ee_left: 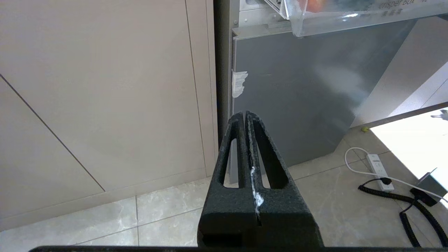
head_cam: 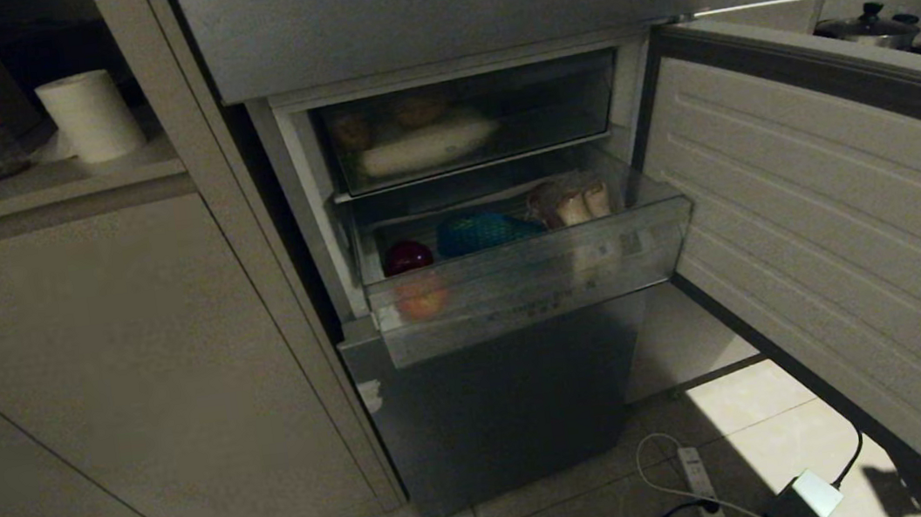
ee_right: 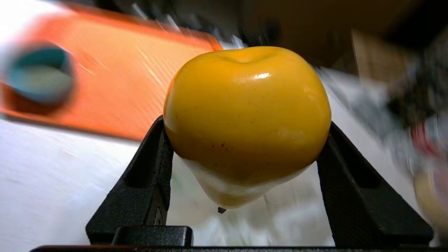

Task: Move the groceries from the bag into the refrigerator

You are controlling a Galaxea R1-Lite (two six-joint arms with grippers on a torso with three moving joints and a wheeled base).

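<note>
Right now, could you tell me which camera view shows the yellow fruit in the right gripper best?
The right wrist view: the yellow fruit fills it, clamped in the right gripper. The head view and the left wrist view show nothing of it.

Pulled-out drawer (head_cam: 528, 272) below the refrigerator (head_cam: 447, 5) shelf.

Fridge (head_cam: 447, 5): grey steel, middle door (head_cam: 846, 246) swung wide open. Clear crisper drawer (head_cam: 533, 280) pulled out, holding red apple (head_cam: 407, 256), blue-green pack (head_cam: 479, 231), beige lumps (head_cam: 581, 201). Yellow pear (ee_right: 246, 122): glossy, dimple up, clamped between right gripper (ee_right: 245, 175) fingers.
</note>
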